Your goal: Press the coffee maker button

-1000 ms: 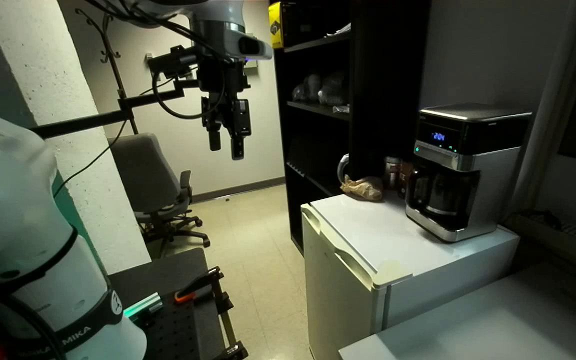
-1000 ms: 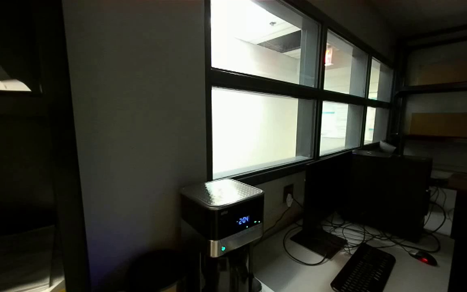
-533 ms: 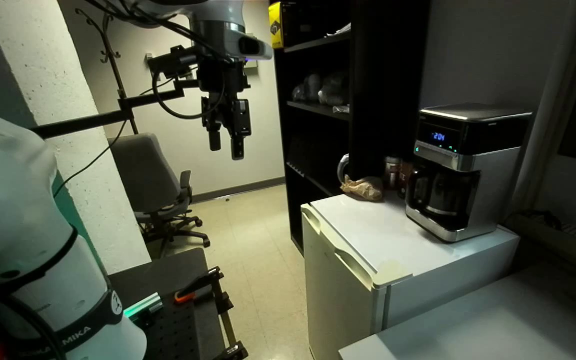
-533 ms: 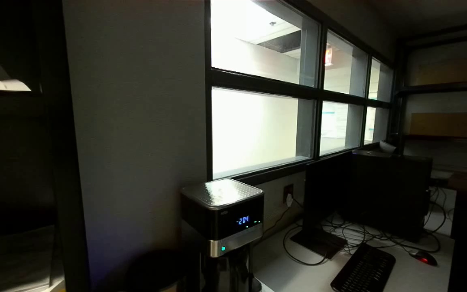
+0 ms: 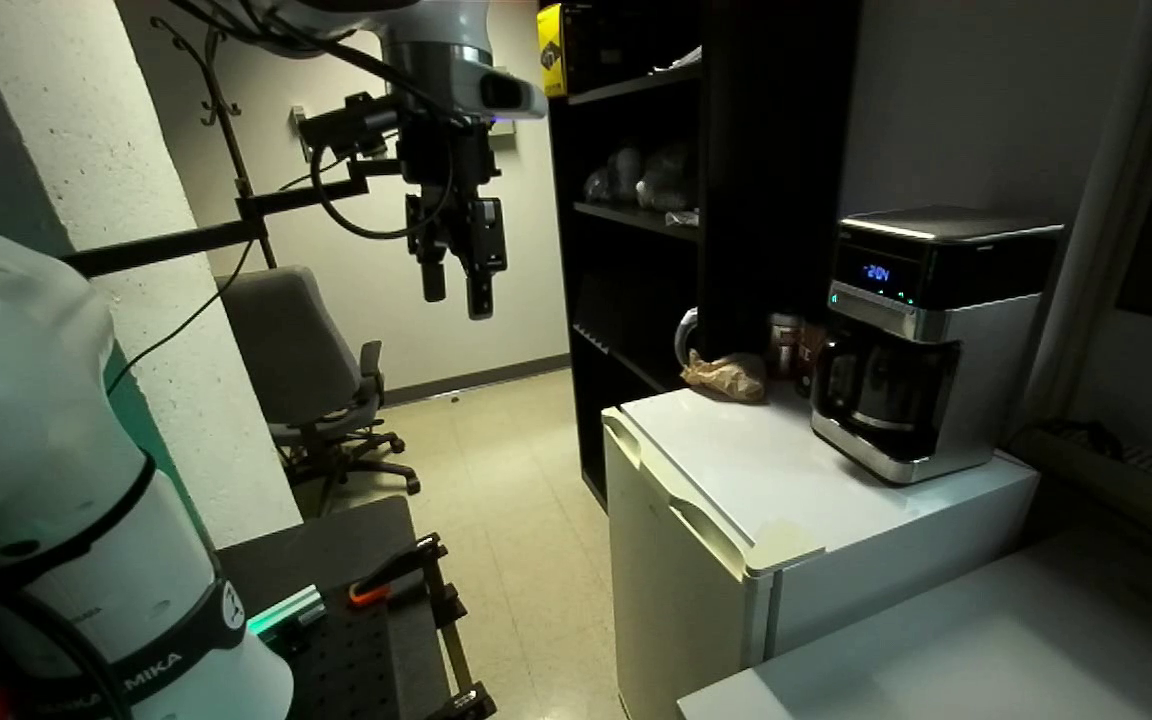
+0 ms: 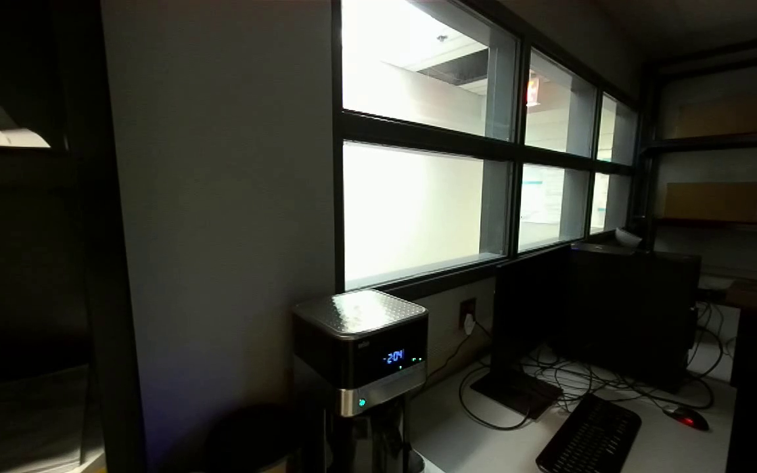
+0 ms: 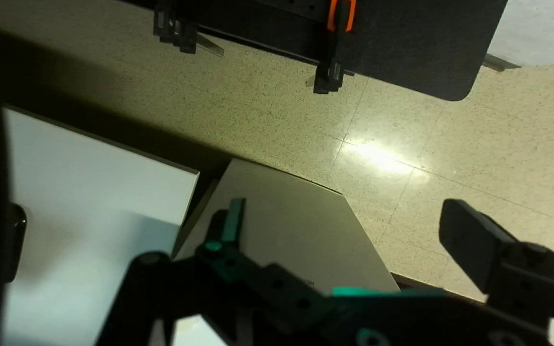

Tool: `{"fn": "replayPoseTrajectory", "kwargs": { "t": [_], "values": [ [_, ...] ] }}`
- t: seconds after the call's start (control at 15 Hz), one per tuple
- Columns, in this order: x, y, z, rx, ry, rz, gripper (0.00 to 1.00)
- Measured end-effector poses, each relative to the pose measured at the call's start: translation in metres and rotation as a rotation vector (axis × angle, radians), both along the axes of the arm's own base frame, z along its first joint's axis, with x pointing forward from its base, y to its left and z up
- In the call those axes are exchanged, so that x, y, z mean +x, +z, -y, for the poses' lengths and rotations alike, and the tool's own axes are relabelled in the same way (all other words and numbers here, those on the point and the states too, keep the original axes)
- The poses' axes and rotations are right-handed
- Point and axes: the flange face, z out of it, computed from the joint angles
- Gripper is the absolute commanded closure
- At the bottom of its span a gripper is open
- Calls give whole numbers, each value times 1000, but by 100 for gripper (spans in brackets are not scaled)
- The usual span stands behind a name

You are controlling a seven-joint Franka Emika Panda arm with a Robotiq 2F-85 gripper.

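In an exterior view, the black two-fingered tool (image 5: 455, 290) hangs in the air with its tips pointing downward, well apart from the task's machine. In the wrist view its black fingers (image 7: 469, 240) stand wide apart; between them show the grey-beige front of a white box-shaped fridge (image 7: 301, 221) and some pale, speckled floor tiles (image 7: 378, 192).

The boxy silver-and-black drip coffee maker (image 5: 936, 325) shows in both exterior views. Where the tool is also seen, it is well off to the tool's right, upright on the worktop (image 5: 736, 455), the flat white top of the fridge. On its upper front, a small black control panel (image 6: 378, 366) shows blue digits reading 2:04 and tiny green lights; another green light (image 6: 362, 402) glows on the silver strip beneath. Which of these marks the button cannot be told. A dark glass carafe (image 5: 881, 385) sits inside, below the panel.

Between the tool and the coffee maker, as seen across that exterior view, a crumpled tan paper bag (image 5: 726, 378) lies on the worktop. A tall black shelving unit (image 5: 776, 150) rises to the tool's right, and a grey office chair (image 5: 281, 350) stands lower, to its left.
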Motion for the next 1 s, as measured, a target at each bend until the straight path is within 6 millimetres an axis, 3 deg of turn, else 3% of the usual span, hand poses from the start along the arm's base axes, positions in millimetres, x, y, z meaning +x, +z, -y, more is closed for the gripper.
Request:
{"fn": "replayPoseTrajectory", "kwargs": {
  "t": [0.47,0.53,0.6,1.0],
  "values": [
    [41,-11,1,-27,46,113,0],
    [49,-12,1,-32,54,130,25],
    [57,-14,2,-34,64,148,26],
    [110,-24,7,-40,130,257,71]
  ]
}}
